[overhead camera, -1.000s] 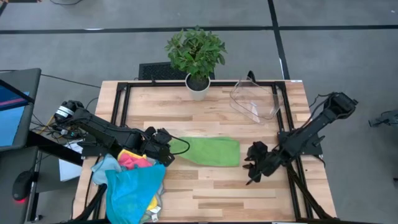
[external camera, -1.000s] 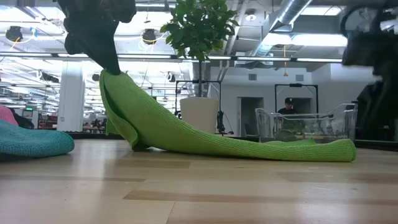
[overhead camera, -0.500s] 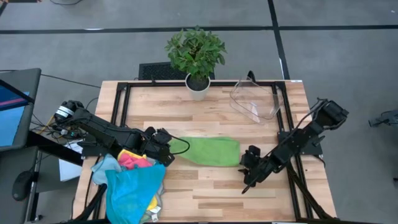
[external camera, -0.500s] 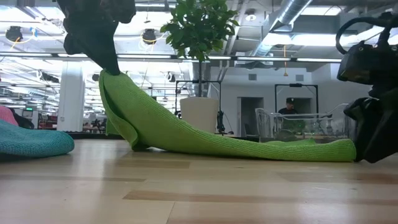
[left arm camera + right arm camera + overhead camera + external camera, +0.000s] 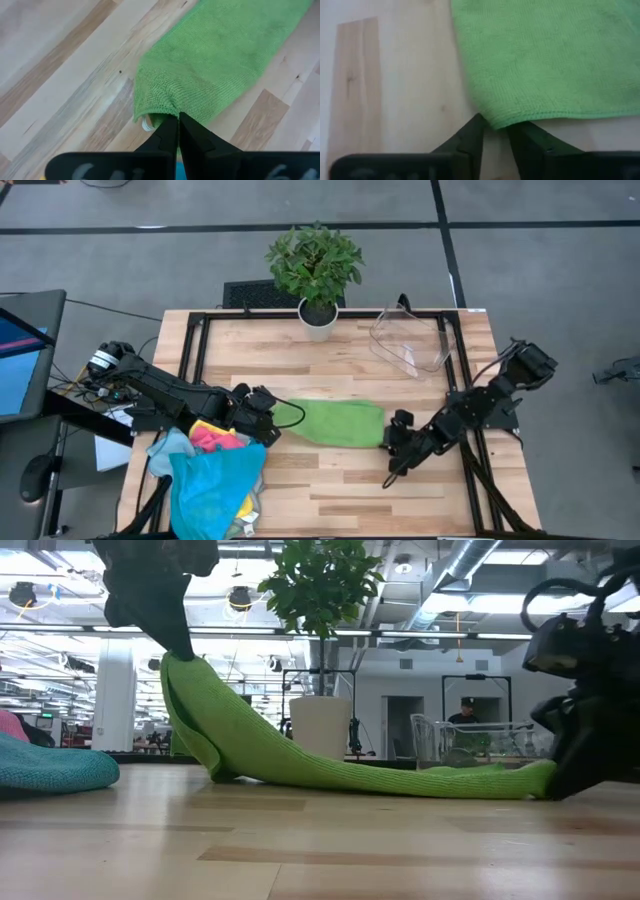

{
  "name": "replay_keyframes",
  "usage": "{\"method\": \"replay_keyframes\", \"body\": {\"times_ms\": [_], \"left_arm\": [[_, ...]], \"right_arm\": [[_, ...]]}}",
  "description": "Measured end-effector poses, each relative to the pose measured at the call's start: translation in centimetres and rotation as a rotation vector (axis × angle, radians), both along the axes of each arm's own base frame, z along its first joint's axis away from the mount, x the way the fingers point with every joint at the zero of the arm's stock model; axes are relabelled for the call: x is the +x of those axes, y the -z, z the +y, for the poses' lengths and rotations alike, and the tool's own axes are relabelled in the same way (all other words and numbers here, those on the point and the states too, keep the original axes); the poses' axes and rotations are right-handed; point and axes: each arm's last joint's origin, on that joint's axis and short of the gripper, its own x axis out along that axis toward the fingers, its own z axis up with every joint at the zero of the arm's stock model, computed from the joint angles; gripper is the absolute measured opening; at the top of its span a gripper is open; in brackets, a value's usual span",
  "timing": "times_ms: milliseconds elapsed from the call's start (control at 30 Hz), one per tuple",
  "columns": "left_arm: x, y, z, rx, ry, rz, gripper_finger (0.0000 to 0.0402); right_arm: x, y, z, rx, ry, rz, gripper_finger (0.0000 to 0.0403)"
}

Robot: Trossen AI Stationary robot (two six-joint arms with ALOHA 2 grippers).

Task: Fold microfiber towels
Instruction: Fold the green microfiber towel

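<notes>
Now left gripper [image 5: 268, 412] clamped on left corner of bright green towel [image 5: 340, 423], corner lifted off table [image 5: 400, 500], rest lying flat mid-table. Right gripper [image 5: 494, 131] low at towel's right corner, fingers [image 5: 470, 135] straddling hem with narrow gap, grip unclear. Heap of teal, pink, yellow towels [image 5: 212, 475] at table's front-left corner.

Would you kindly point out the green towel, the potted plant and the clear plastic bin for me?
green towel [image 5: 340, 423]: high view, middle of the cloth lying on the table.
potted plant [image 5: 316, 262]: high view, its leaves.
clear plastic bin [image 5: 410, 345]: high view, its transparent wall.
</notes>
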Motion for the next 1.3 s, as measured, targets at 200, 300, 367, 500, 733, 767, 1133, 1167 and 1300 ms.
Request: {"method": "replay_keyframes", "body": {"times_ms": [200,300,367,500,733,767,1133,1167,1300], "left_arm": [[0.0,0.0,0.0,0.005,0.005,0.001,0.0000],[0.0,0.0,0.0,-0.001,0.007,0.003,0.0000],[0.0,0.0,-0.1,-0.021,0.006,0.002,0.0000],[0.4,-0.9,-0.3,-0.066,0.018,-0.026,0.0000],[1.8,-5.8,-0.1,0.016,0.106,-0.155,0.0000],[1.9,-6.5,0.2,0.050,0.103,-0.165,0.0000],[3.0,-5.1,7.3,0.239,0.053,-0.033,0.0000],[3.1,-5.0,8.0,0.246,0.061,-0.034,0.0000],[3.5,-5.3,9.5,0.283,0.080,-0.053,0.0000]], "right_arm": [[0.4,0.0,-0.6,0.004,-0.031,0.024,0.0030],[0.8,-0.8,-0.4,0.046,-0.065,0.045,0.0013],[1.0,-1.9,-0.1,0.075,-0.100,0.069,0.0016],[1.8,-6.7,-0.6,0.087,-0.128,0.014,0.0008],[1.2,-14.8,-5.0,0.097,-0.096,-0.124,0.0007],[0.9,-15.3,-5.8,0.099,-0.070,-0.131,0.0007],[-0.7,-16.2,-13.1,0.115,0.097,-0.038,0.0007],[-0.6,-16.5,-13.7,0.107,0.112,-0.051,0.0007],[-0.7,-17.6,-15.1,0.143,0.137,-0.090,0.0007]]}}
